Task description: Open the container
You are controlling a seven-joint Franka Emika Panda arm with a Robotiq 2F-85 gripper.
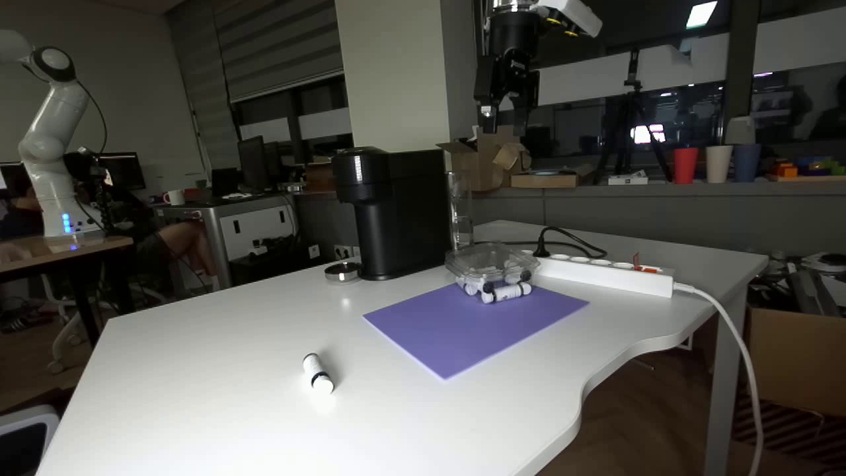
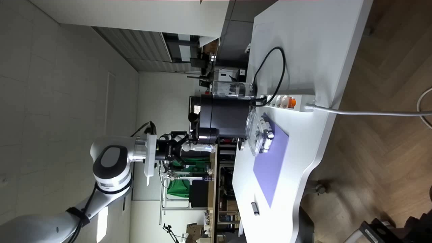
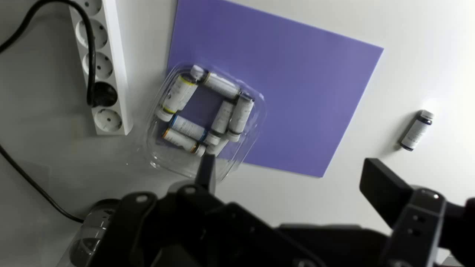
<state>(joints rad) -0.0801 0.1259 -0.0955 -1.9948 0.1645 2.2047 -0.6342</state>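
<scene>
While the end effector hangs high (jaws wide), the container rests well below.

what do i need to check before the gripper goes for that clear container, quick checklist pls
1. Gripper open and empty: ok, its jaws stand wide apart with nothing held.
2. Clear container centred between the jaws: not ok, in the wrist view it lies off toward the picture's left.
3. How it closes: cannot tell, no clasp or seam shows clearly.
4. Its footing wholly on the purple mat: not ok, it reaches past the mat's edge in the wrist view.
5. Room beside the black coffee machine: cannot tell, the gap is unclear.
6. Loose vial out of the way: ok, it lies apart from mat and container.
</scene>
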